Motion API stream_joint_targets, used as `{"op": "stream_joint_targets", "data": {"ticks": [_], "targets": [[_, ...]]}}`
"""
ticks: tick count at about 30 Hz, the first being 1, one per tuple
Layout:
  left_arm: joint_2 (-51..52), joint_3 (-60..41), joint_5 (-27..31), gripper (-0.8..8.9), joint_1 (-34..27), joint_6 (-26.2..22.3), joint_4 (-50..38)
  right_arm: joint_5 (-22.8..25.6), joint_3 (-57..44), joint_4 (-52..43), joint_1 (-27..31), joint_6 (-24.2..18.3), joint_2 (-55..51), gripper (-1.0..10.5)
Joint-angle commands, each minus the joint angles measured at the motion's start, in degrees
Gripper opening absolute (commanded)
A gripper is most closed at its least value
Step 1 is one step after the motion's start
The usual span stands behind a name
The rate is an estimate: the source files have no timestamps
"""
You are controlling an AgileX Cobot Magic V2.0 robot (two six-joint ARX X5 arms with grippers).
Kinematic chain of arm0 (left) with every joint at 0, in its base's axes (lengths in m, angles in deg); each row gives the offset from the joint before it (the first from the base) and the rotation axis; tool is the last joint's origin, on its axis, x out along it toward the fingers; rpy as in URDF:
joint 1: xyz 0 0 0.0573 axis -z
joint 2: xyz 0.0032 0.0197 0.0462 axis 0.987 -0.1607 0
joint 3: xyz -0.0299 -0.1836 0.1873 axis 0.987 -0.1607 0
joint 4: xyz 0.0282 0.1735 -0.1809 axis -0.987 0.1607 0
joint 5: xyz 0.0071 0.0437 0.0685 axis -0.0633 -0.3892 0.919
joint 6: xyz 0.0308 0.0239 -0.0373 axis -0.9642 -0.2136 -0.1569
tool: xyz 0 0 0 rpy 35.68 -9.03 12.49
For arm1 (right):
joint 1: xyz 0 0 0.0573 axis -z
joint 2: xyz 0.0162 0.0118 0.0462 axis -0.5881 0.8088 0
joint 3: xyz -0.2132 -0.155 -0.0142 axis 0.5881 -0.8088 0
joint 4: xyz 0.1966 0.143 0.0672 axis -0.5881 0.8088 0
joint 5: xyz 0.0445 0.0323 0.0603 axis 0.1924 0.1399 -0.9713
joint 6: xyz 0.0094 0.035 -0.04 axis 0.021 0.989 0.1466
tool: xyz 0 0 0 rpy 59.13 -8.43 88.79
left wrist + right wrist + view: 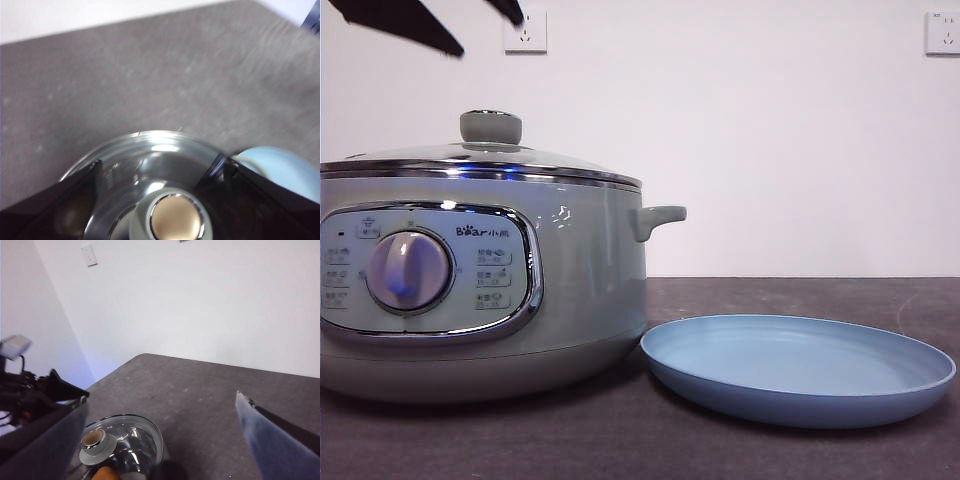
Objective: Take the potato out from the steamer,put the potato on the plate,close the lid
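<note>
1. Fingers of left gripper [162,161] spread, hovering either side of the knob [175,220]; lid [470,158] sits on steamer [590,280].
2. Potato [107,474] seems inside, under the glass; plate [800,370] is bare.
3. Centre on knob, descend, pinch, lift straight.
4. Right gripper [161,397] spread, waiting.

Two black jaw tips [420,25] at front view's top corner: flat, pointed, matte. Left gripper [160,200]: broad black matte jaws, wedge-shaped, smooth inner faces. Right gripper [165,440]: dark jaws, greyish-blue sheen under light, angular edges. Other arm [27,390] in right wrist view: black body, tangled cables, small pale block on top.
</note>
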Motion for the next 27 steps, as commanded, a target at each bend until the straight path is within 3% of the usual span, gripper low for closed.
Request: {"op": "stream_joint_targets", "data": {"ticks": [1,15,16,21,27], "targets": [[-2.3,0.0,1.9,4.09,1.3,-2.7,0.8,0.2,0.3,-0.3,-0.1,-0.4,0.1,5.0],[-8.0,0.0,2.6,4.0,3.5,-2.6,7.3,0.3,0.3,0.8,-0.1,-0.4,0.1,5.0],[-8.0,0.0,2.7,3.67,3.5,-2.6,7.4,0.3,0.3,0.8,-0.1,-0.4,0.1,5.0],[-8.0,0.0,4.5,-0.09,3.5,-3.0,8.0,0.3,0.3,0.9,-0.1,-0.4,0.1,5.0],[-8.0,0.0,5.5,-0.08,3.5,-4.2,7.2,0.3,0.3,1.0,-0.1,-0.4,0.0,5.0]]}}
